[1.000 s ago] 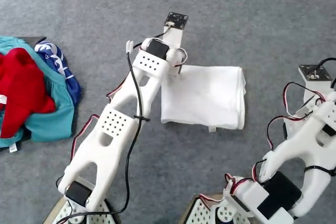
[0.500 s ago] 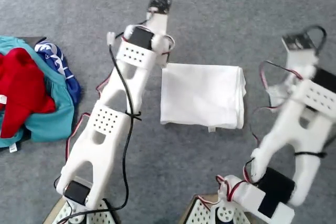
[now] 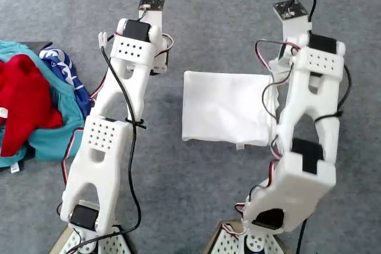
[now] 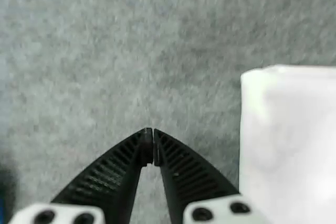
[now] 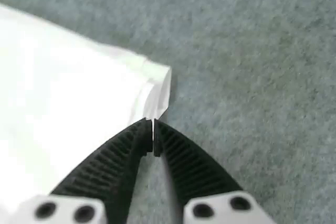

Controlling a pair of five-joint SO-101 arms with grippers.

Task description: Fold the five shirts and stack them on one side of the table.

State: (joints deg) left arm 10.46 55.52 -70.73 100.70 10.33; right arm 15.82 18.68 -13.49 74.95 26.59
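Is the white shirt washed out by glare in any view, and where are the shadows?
Left wrist view: the white shirt glares nearly flat white. Right wrist view: likewise, only its folded edge shaded. High view: even light, creases readable, soft shadows on the table beside the left arm and along the shirt's near edge.

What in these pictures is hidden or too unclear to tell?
High view: the pile of shirts runs off the left edge, so they cannot be counted.
High view: the right arm covers the white shirt's right edge.
Right wrist view: the right gripper is shut by the white shirt's corner; whether it touches the cloth is unclear.
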